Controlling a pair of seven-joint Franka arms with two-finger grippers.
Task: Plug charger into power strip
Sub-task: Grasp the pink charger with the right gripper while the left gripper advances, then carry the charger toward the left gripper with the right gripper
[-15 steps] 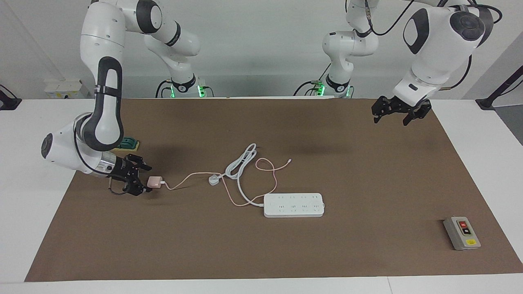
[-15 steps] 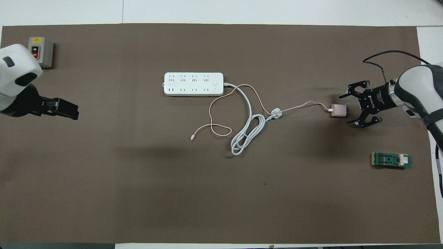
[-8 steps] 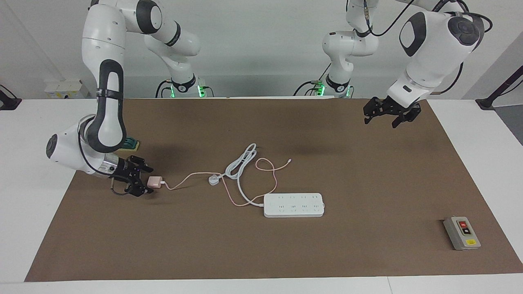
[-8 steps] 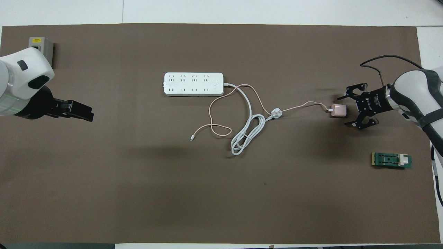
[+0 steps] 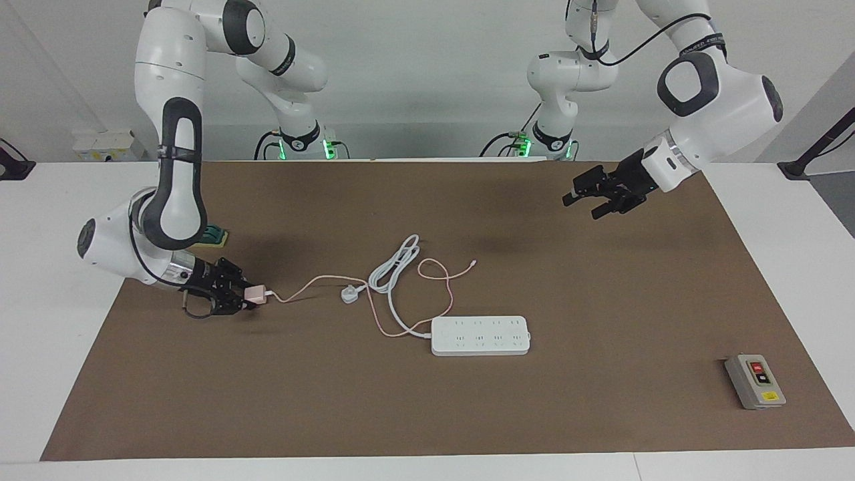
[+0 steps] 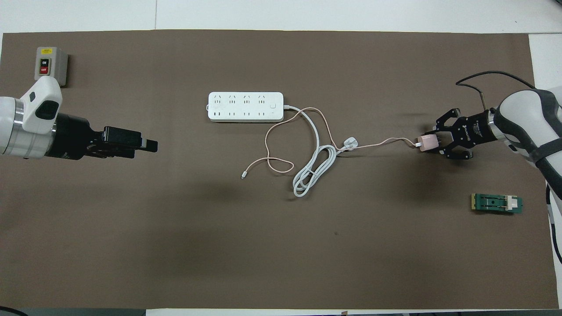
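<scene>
Your right gripper (image 5: 244, 296) is low at the right arm's end of the mat, its fingers closed around the charger (image 6: 426, 142), which sits on or just off the mat there. From the cube the pink cable (image 5: 314, 287) trails toward the middle of the table, passes the white plug (image 5: 349, 293) and loops across the thick white cord (image 6: 314, 169).

The strip (image 5: 480, 335) lies flat in the middle of the table, farther from the robots than the charger, with its long axis running along the table's length, end to end. So the carry goes from the right arm's end toward the middle and a little away from the robots. Your right gripper is the one nearer the charger and already has it.

Your left gripper (image 5: 596, 194) hangs above the mat toward the left arm's end; its fingers are wide open.

Judging from this, watch the cable: it may drag the plug and cord as you lift.
</scene>
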